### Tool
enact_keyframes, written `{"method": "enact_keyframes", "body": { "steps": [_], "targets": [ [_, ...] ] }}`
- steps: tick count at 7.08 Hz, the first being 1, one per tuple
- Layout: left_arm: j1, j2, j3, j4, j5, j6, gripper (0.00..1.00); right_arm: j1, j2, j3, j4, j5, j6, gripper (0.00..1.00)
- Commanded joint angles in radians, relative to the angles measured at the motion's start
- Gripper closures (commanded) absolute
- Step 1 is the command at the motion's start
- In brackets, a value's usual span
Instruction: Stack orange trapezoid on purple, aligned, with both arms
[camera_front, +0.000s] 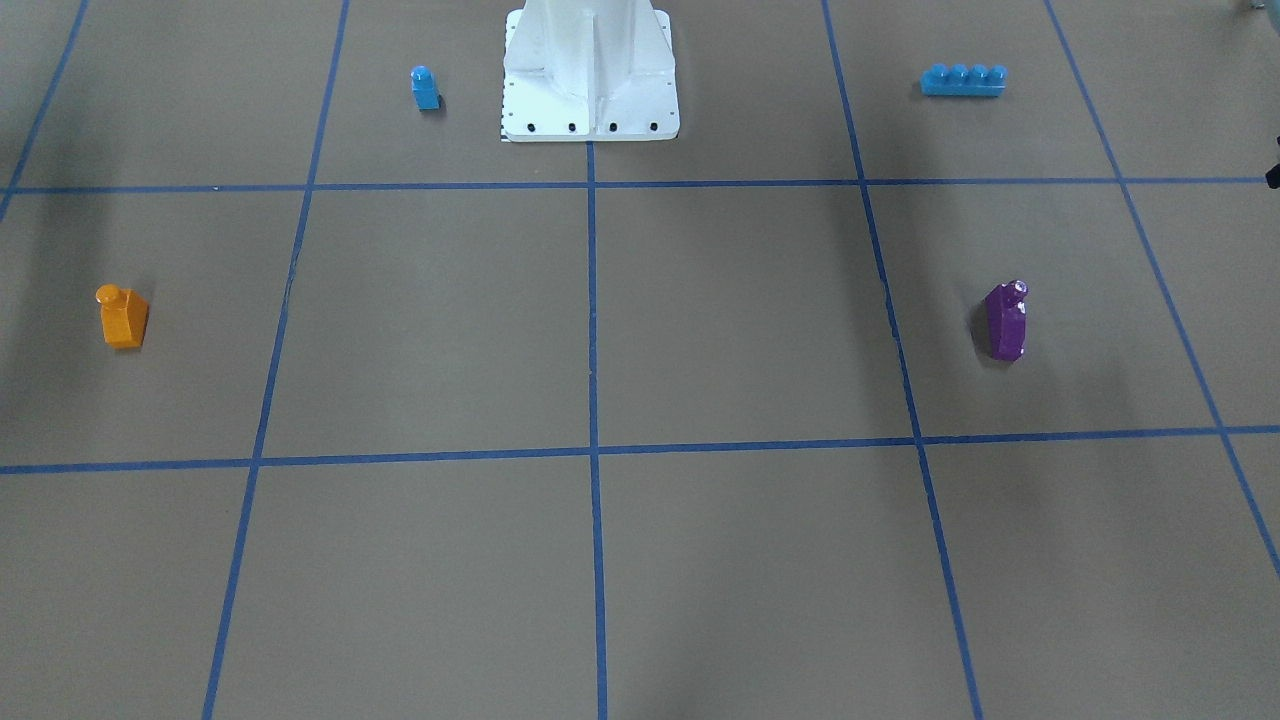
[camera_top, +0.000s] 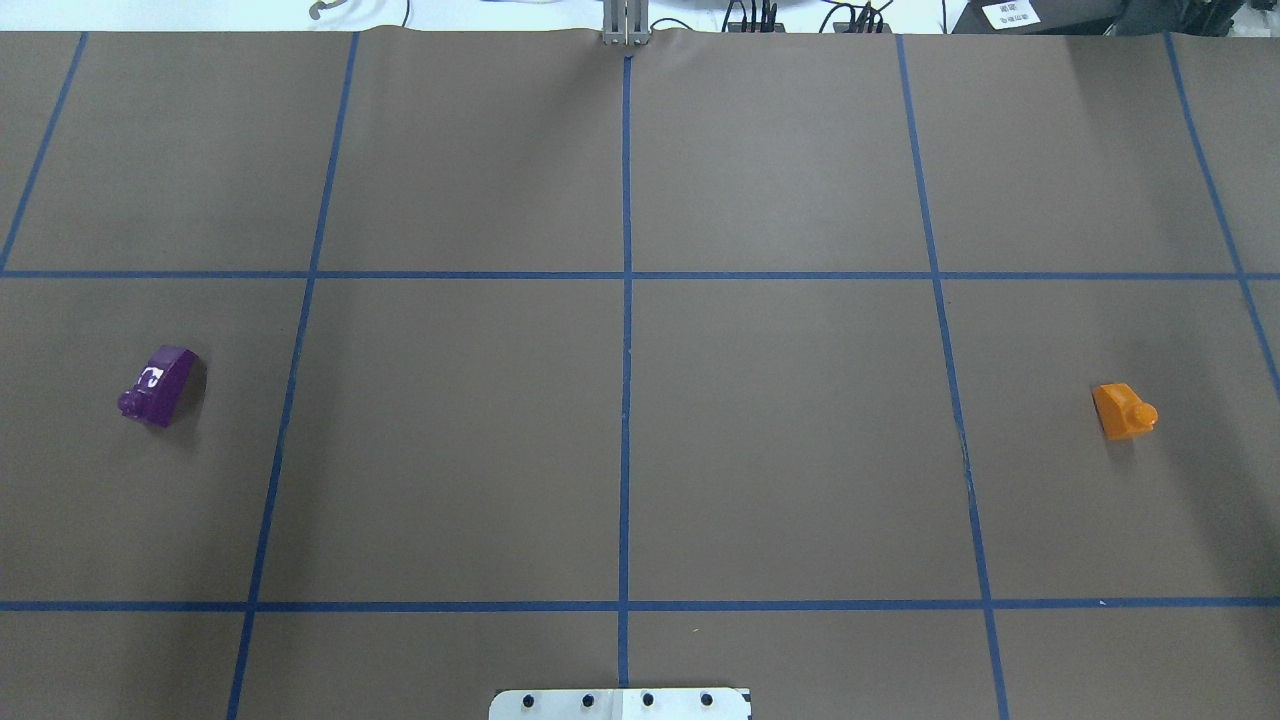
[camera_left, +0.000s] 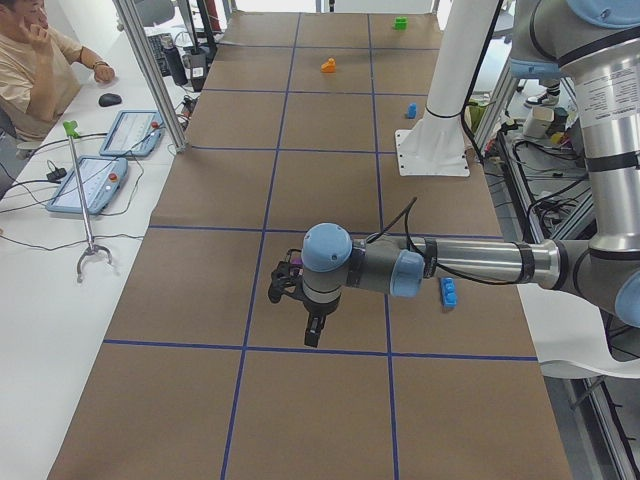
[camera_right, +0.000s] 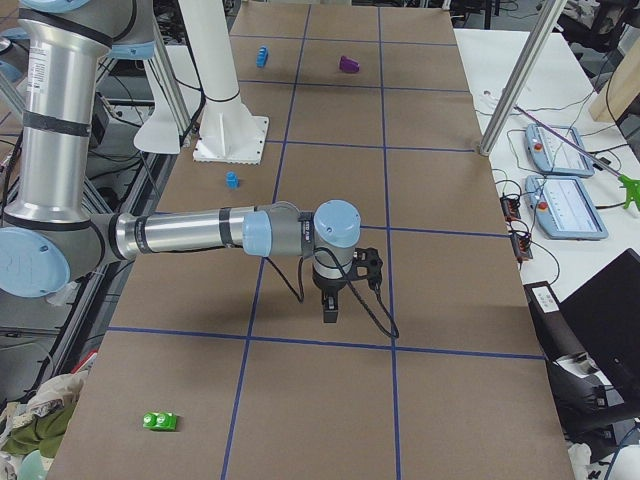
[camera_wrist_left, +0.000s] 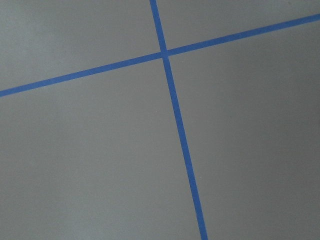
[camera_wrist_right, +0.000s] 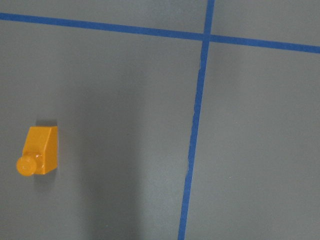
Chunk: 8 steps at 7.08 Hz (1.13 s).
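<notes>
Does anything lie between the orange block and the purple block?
Nothing visible does. Only bare table lies between the orange block and the purple block; the small blue block and the long blue brick sit off that line.

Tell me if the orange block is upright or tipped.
Tipped: the orange block rests on its side, stud pointing sideways along the table.

Overhead and front-facing cameras look steeply down from opposite sides, sharing the orange trapezoid (camera_top: 1125, 410) and purple block (camera_top: 160, 385).
</notes>
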Motion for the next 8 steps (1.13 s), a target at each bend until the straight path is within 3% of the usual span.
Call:
{"method": "enact_keyframes", "body": {
  "steps": [1, 7, 8],
  "targets": [
    [-0.002, 0.001, -0.016, 0.000, -0.006, 0.003, 0.00, -0.001, -0.002, -0.001, 0.000, 0.002, 0.001, 0.00],
    [0.009, 0.018, 0.001, -0.035, -0.052, -0.079, 0.00, -0.001, 0.041, 0.008, 0.002, 0.003, 0.001, 0.00],
    [0.076, 0.007, 0.004, -0.061, -0.056, -0.081, 0.00, -0.001, 0.052, 0.011, 0.002, 0.003, 0.001, 0.00]
  ]
}}
